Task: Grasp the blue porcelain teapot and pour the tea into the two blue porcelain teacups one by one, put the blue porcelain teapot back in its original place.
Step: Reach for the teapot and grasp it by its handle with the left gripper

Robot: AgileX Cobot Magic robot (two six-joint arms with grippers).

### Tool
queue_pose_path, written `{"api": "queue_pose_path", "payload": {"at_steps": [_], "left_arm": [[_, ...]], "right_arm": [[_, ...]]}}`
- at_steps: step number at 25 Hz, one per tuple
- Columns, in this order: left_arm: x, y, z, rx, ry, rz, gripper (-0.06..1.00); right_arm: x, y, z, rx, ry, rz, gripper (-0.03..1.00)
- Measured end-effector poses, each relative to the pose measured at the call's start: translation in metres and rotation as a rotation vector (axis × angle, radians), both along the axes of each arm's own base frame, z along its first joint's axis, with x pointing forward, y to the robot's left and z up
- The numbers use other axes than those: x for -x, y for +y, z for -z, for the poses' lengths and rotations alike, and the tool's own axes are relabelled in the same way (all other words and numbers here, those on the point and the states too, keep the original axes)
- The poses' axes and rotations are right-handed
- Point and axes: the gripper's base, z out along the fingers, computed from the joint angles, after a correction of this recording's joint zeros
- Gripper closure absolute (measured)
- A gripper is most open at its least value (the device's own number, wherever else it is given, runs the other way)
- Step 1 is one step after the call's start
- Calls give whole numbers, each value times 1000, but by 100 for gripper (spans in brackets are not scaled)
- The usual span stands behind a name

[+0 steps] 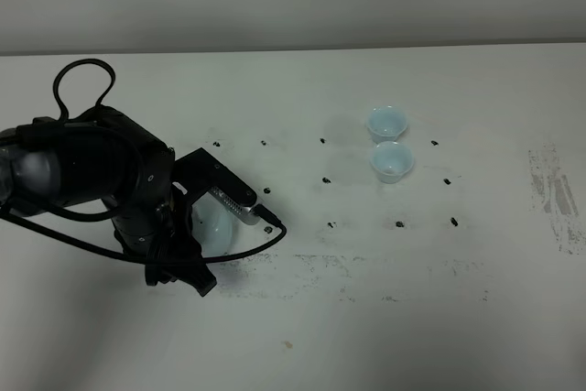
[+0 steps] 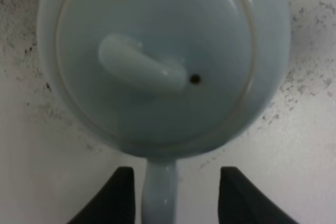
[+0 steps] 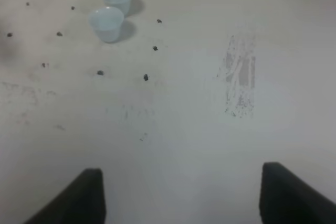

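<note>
Left gripper point(image 2: 177, 176): we see its two dark fingers point(image 2: 123, 195) spread, one on each side of the teapot's loop handle point(image 2: 157, 192), not closed on it.
Teapot point(image 2: 157, 51): it stands upright on the surface point(image 1: 412, 318); in the high view we see only part of its pale blue belly point(image 1: 218, 231) under the left arm.
Lid: it is seated on the teapot, and we see its knob point(image 2: 139, 69) and a small vent hole point(image 2: 195, 79).
Teacups: both stand upright and side by side, one point(image 1: 386, 122) just behind the other point(image 1: 392, 161), well apart from the teapot and to its right in the high view.
Right gripper point(image 3: 182, 172): its fingers are spread wide on nothing, over bare surface well apart from the teapot.
Surface: white, with dark specks around the teapot; we note a scuffed patch point(image 1: 554, 199) farther from the teapot than the teacups.
</note>
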Motion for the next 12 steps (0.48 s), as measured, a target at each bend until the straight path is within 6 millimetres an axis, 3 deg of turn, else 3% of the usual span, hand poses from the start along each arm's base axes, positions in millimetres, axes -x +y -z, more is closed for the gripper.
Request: {"api": "queue_pose_path", "payload": {"at_steps": [12], "left_arm": [[-4, -3, 2, 27, -33, -1, 58]], "right_arm": [[0, 0, 0, 0, 0, 0, 38]]}}
